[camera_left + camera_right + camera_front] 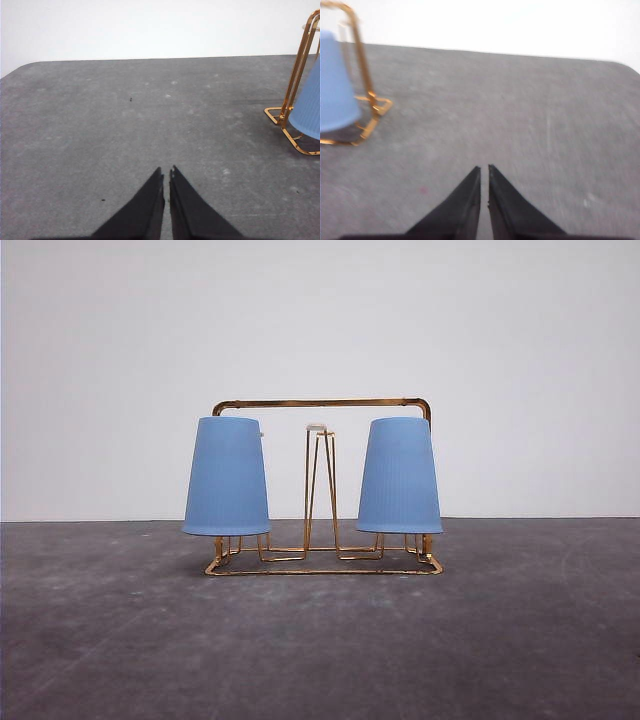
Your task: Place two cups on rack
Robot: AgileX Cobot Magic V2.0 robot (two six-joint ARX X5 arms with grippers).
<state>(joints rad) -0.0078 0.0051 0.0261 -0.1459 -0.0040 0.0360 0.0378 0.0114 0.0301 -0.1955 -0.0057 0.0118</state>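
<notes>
Item: I log the left cup and right cup, both inverted, long axes upright, on the rack. Left gripper and right gripper: jaws pressed together, empty, well apart from the rack, each nearer its own cup. No move seems due.

Cups on rack ends.

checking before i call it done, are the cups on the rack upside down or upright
Upside down. Both the left cup and the right cup sit over the rack with wide rims down, narrow closed ends up.
</notes>
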